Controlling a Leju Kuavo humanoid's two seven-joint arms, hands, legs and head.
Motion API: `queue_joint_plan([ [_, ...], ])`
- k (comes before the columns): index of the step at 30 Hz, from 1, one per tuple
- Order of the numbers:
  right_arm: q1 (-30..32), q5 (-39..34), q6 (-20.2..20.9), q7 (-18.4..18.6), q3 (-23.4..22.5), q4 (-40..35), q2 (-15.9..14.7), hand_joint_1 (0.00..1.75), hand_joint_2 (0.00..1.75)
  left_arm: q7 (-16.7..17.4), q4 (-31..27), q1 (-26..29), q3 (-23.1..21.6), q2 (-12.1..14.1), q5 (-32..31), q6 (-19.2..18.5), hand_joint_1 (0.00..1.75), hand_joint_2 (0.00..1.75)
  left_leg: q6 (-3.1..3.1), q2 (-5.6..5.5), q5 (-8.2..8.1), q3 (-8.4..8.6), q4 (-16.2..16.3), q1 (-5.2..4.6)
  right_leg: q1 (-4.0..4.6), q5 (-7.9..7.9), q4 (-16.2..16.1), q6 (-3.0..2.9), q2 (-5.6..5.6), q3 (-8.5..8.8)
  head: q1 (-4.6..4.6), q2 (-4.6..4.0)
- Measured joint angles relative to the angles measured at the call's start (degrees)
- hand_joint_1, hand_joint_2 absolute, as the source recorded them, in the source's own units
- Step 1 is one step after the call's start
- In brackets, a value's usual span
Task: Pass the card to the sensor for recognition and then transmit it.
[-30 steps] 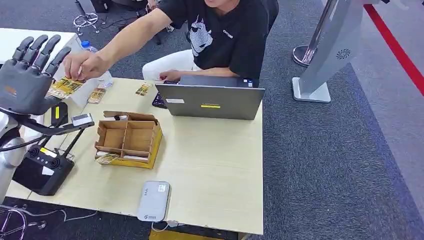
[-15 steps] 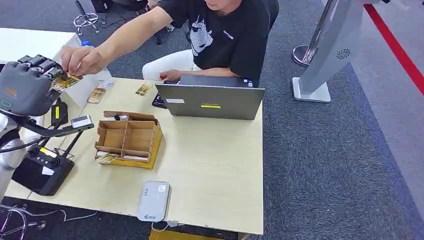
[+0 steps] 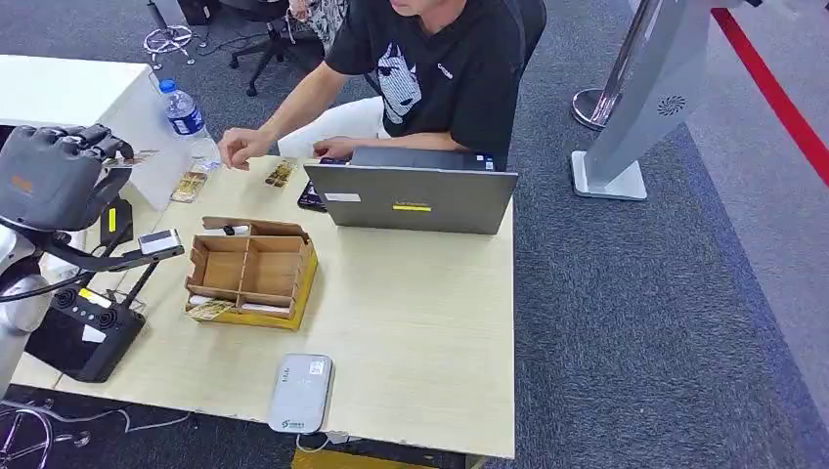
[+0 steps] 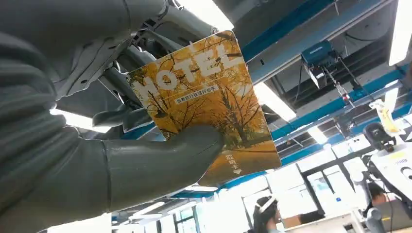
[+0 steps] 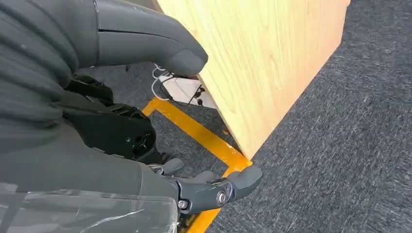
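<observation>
We read the task as barely begun: the card [image 4: 209,116] is in the left hand [image 3: 54,176], pinched between thumb and curled fingers [image 4: 121,116], its printed face with an autumn-tree picture turned toward the wrist camera. In the head view the card's edge projects from the raised hand above the left end of the table [image 3: 411,313]. We judge that presenting it to the sensor and handing it on are both still to be done. The grey reader [image 3: 301,392] lying flat near the table's front edge is probably that sensor, though we cannot confirm it.

The right hand [image 5: 204,189] hangs low beside the table's wooden side, above the carpet and a yellow floor line. Its fingers are loosely curled and apart, and it holds nothing.

The cardboard box [image 3: 252,272], divided into compartments, sits left of centre. A card-like item [image 3: 209,310] lies in its front-left compartment; the front-right one holds a pale item, the rear compartments appear bare, and a small pale item rests on the rear rim.

Spare cards [image 3: 190,186] lie on the table near the person's hand [image 3: 235,151], which is apart from the robot's. A laptop [image 3: 415,195] stands before the person, and a water bottle [image 3: 182,112] beyond the far-left corner.
</observation>
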Motion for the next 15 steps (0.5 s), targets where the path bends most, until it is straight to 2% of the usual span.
queue_joint_plan([
  [7, 0.0, 0.0, 0.0, 0.0, 0.0, 0.0, 0.0, 0.0, 1.75, -0.3, -0.1, 0.4, 0.0, -0.1, 0.2, 0.2, 1.75, 1.75, 0.0, 0.0, 0.0, 0.0, 0.0, 0.0, 0.0, 0.0, 0.0, 0.0, 0.0, 0.0, -0.02, 0.0],
  [9, 0.1, -0.1, 0.0, 0.0, -0.1, 0.0, 0.0, 0.0, 1.75, -1.2, -1.1, 2.3, 0.0, -0.2, 0.5, 1.0, 1.75, 1.75, 0.0, 0.03, -0.01, 0.02, 0.0, -0.02, 0.0, 0.0, 0.0, 0.0, 0.03, 0.0, 0.0, 0.0],
  [10, 0.4, -0.4, 0.2, -0.2, -0.6, 0.0, 0.1, 0.0, 1.75, -3.2, -4.2, 6.8, 0.0, -0.7, 0.6, 2.0, 1.75, 1.75, -0.05, 0.06, -0.06, 0.02, 0.0, -0.03, -0.01, -0.02, 0.0, 0.0, 0.06, -0.01, -0.04, 0.0],
  [11, 0.9, -1.2, 0.5, -0.3, -1.5, 0.0, 0.3, 0.0, 1.75, -5.4, -9.4, 14.4, -0.4, -2.2, -2.5, 3.2, 1.75, 1.75, -0.01, 0.09, -0.13, 0.04, 0.0, -0.1, -0.03, -0.1, 0.0, 0.06, 0.13, -0.01, -0.04, 0.0],
  [12, 1.2, -1.3, 0.5, -0.5, -2.4, 0.0, 0.4, 0.0, 1.75, -5.0, -13.9, 21.5, -3.5, -3.4, -6.8, 4.3, 1.75, 1.75, 0.04, 0.09, -0.2, 0.03, 0.0, -0.1, -0.04, -0.18, -0.1, 0.17, 0.14, -0.01, -0.02, 0.0],
  [14, 1.3, -1.2, 0.7, -0.6, -3.1, 0.0, 0.4, 0.0, 1.75, -4.2, -17.0, 25.9, -7.4, -4.6, -6.8, 4.2, 1.75, 1.75, 0.07, -0.01, -0.22, 0.01, 0.0, -0.1, -0.04, -0.2, -0.1, 0.2, 0.0, 0.03, -0.04, 0.0],
  [15, 1.3, -1.2, 0.8, -0.7, -3.3, 0.0, 0.4, 0.0, 1.75, -4.2, -17.4, 26.1, -7.9, -4.7, -6.1, 4.0, 1.75, 1.75, 0.07, -0.03, -0.22, 0.0, 0.0, -0.09, -0.04, -0.2, -0.1, 0.2, -0.02, 0.04, -0.04, 0.0],
])
